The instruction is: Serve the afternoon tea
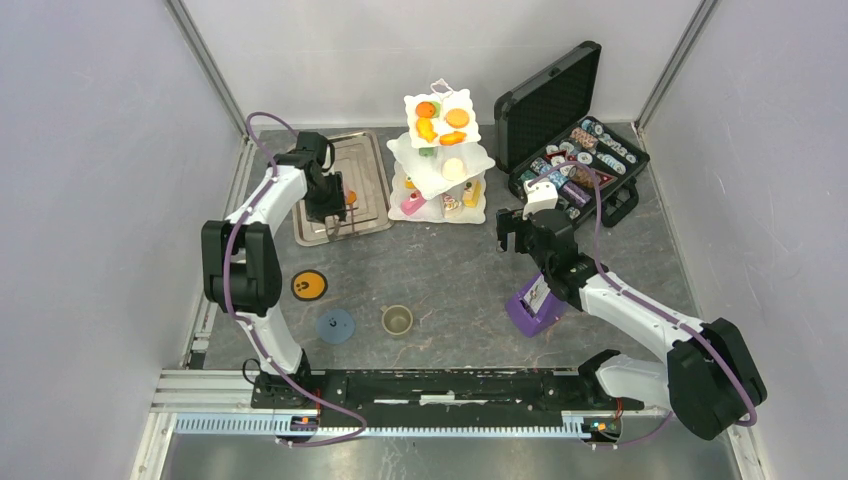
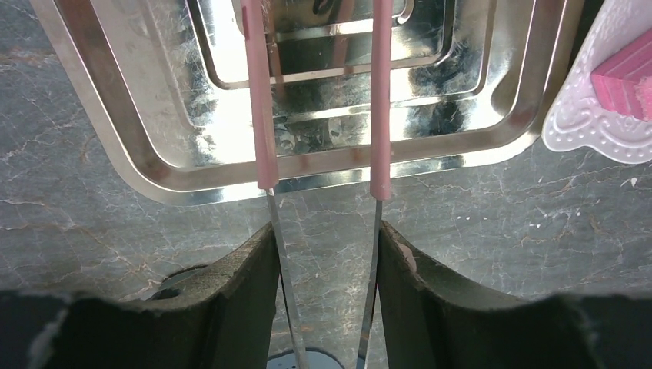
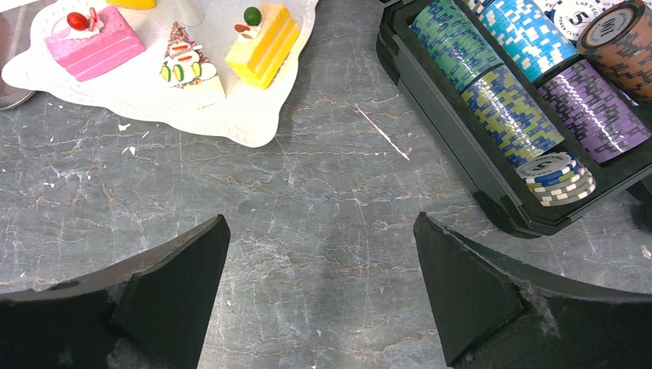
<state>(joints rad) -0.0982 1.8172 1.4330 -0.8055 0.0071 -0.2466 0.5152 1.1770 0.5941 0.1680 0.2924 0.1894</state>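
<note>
The white three-tier stand (image 1: 424, 163) stands at the back middle with orange, green, pink and cream pastries on its tiers. My left gripper (image 1: 331, 210) is over the silver tray (image 1: 368, 170). In the left wrist view it (image 2: 324, 231) is part open around pink-sleeved metal tongs (image 2: 261, 115) whose arms reach out over the tray (image 2: 115, 115). My right gripper (image 1: 515, 232) is open and empty (image 3: 321, 223) above bare table, near the stand's bottom tier (image 3: 231, 115) with a pink cake (image 3: 94, 42), a cream wedge (image 3: 188, 69) and a yellow cake (image 3: 264, 38). The olive cup (image 1: 397, 320) stands near the front. The yellow mug is out of view.
An orange coaster (image 1: 309, 285) and a blue coaster (image 1: 335, 325) lie left of the cup. The open black case of poker chips (image 1: 575, 150) is at the back right, close to my right gripper (image 3: 500, 100). A purple card holder (image 1: 533, 305) stands under the right arm.
</note>
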